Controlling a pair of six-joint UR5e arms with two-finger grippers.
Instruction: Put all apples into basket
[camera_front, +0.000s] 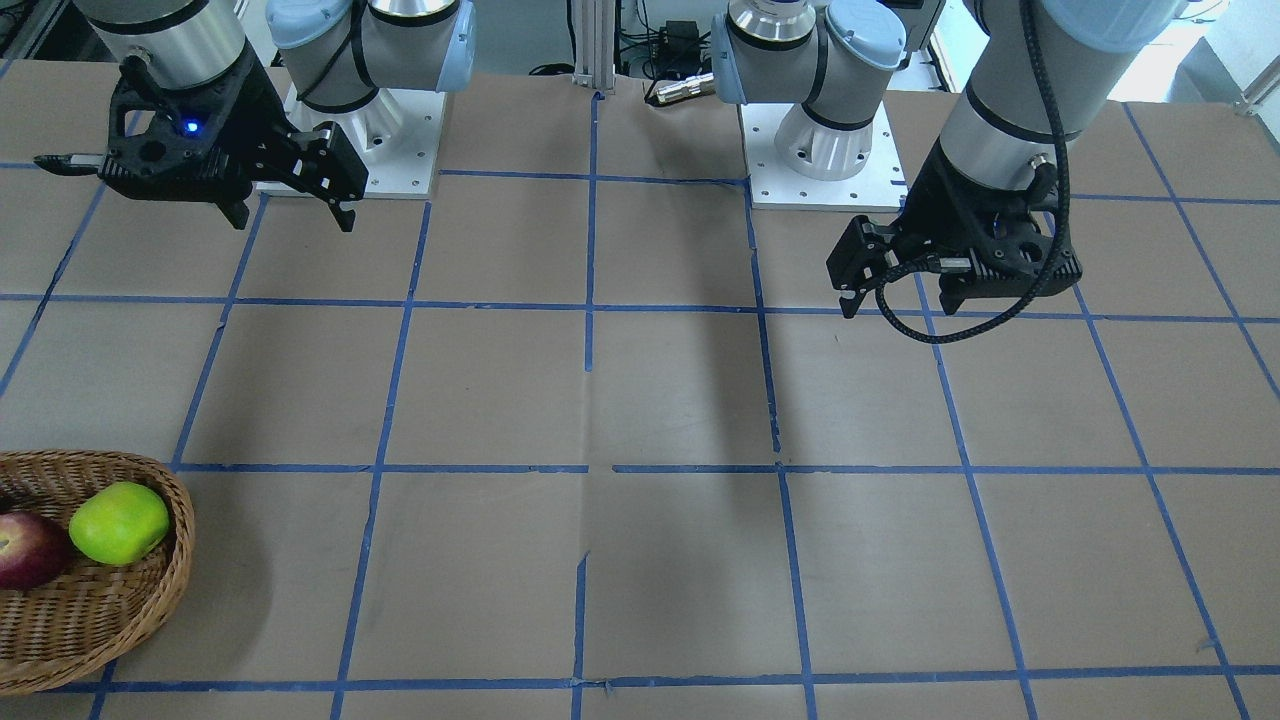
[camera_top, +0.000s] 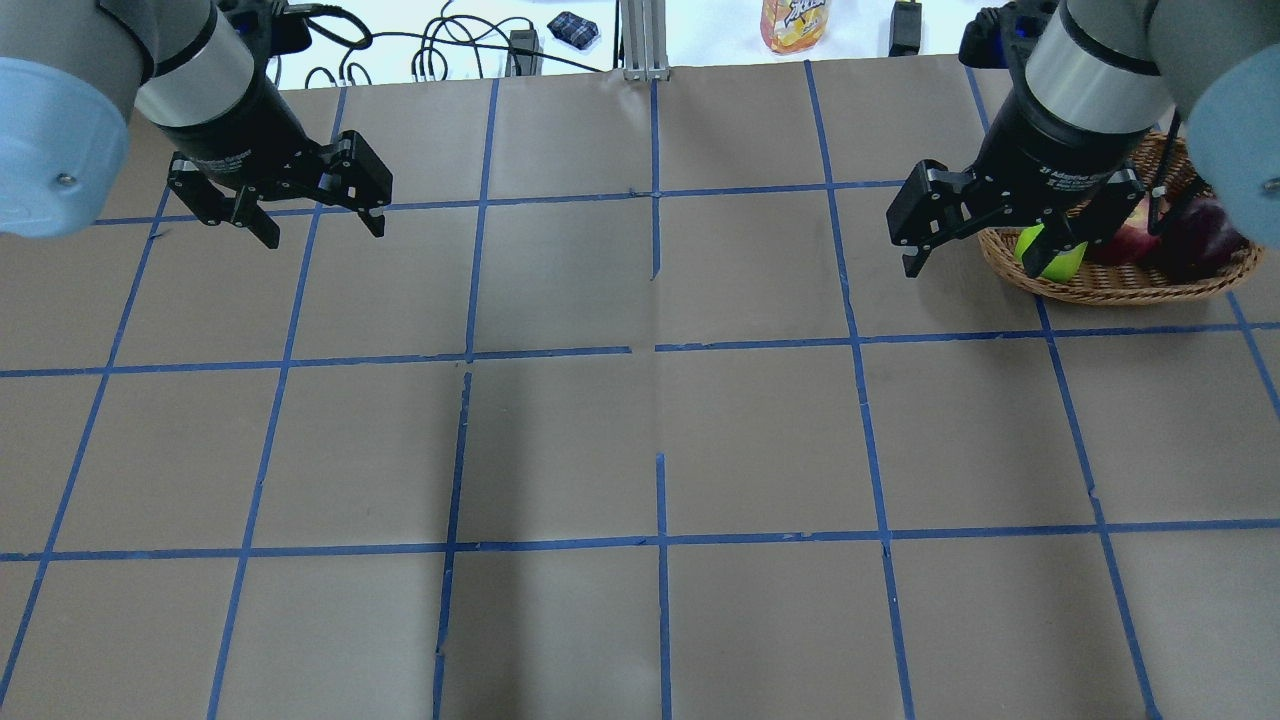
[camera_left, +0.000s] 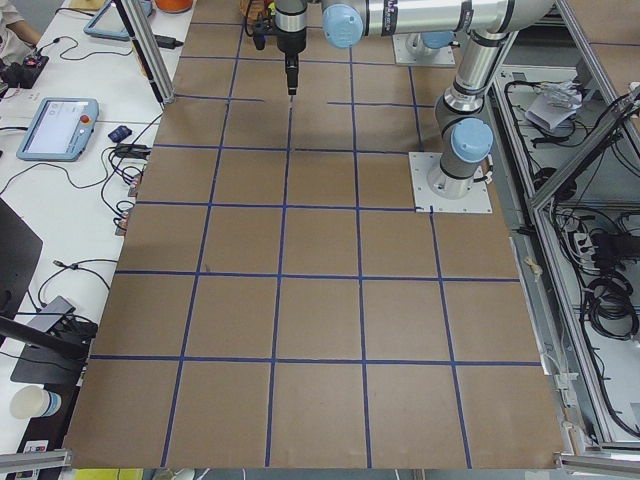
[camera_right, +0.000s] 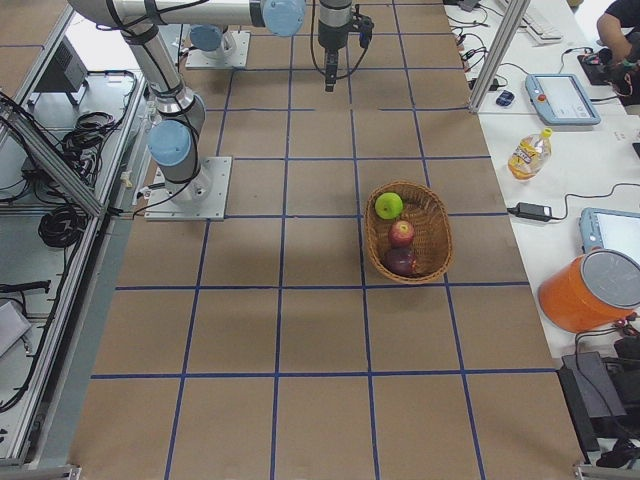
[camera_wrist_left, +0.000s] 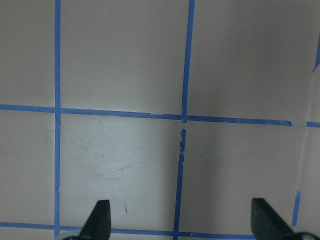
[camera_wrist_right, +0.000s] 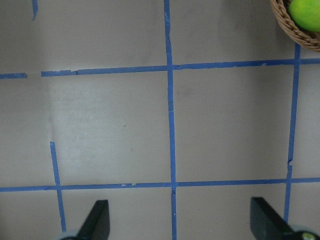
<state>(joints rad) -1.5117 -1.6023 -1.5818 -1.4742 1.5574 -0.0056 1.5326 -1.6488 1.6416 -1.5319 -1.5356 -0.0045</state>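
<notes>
The wicker basket (camera_right: 430, 215) stands on the robot's right side of the table and also shows in the overhead view (camera_top: 1120, 290). All three apples lie in it: green (camera_right: 389, 205), red (camera_right: 401, 232) and maroon (camera_right: 402, 261). The front view shows the basket (camera_front: 100, 610) with the green apple (camera_front: 120, 522) and the red one (camera_front: 30, 548). My right gripper (camera_top: 975, 265) is open and empty, held high beside the basket. My left gripper (camera_top: 325, 232) is open and empty over bare table. The right wrist view shows the green apple (camera_wrist_right: 307, 12) at its corner.
The table is brown paper with a blue tape grid (camera_top: 655, 350). The two arm bases (camera_front: 350, 150) (camera_front: 820, 150) stand at the robot's edge. A drink bottle (camera_top: 795, 22), cables and tablets lie beyond the far edge, and an orange bucket (camera_right: 590, 290) is off the table.
</notes>
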